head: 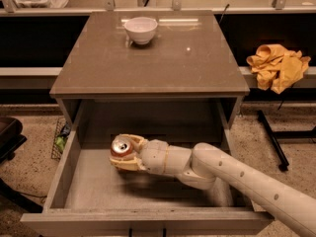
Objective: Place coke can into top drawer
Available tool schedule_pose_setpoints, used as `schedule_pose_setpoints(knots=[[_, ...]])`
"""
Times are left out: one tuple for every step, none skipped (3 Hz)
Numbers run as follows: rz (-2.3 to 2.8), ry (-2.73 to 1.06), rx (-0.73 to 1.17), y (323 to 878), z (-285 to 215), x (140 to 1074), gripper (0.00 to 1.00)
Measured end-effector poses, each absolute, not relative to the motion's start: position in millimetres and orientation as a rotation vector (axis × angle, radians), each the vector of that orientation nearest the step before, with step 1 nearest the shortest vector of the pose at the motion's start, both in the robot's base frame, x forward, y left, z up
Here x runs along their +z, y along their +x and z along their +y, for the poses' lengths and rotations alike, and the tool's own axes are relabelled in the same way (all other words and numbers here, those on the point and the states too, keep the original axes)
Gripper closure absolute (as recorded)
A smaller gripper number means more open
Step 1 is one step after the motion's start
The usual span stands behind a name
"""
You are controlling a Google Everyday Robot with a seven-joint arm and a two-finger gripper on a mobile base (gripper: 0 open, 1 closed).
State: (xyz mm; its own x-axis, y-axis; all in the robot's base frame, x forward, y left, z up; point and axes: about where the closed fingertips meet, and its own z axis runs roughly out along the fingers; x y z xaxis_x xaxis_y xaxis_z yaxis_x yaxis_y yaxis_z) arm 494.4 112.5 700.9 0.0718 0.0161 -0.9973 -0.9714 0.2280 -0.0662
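The top drawer (69, 179) is pulled open below the cabinet top. My white arm reaches in from the lower right. My gripper (123, 153) is inside the drawer, left of centre, opening around the coke can (120, 147). The can is upright, its silver top with pull tab facing up, and it is just above or on the pale drawer bottom; I cannot tell which. The pale fingers (129, 165) are on both sides of the can.
A white bowl (140, 29) stands at the back of the brown cabinet top (163, 63). A yellow cloth (277, 65) lies on a shelf at the right. A black stand leg (272, 138) lies on the speckled floor at the right. A dark object (7, 137) is at the left.
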Motion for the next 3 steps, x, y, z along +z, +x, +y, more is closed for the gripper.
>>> schedule_pose_setpoints(knots=[[1.238,-1.056,1.004,493.7,114.1,701.5,0.36],[1.236,-1.059,1.006,493.0,115.6,702.1,0.13],[1.234,-1.061,1.008,492.3,117.1,702.7,0.00]])
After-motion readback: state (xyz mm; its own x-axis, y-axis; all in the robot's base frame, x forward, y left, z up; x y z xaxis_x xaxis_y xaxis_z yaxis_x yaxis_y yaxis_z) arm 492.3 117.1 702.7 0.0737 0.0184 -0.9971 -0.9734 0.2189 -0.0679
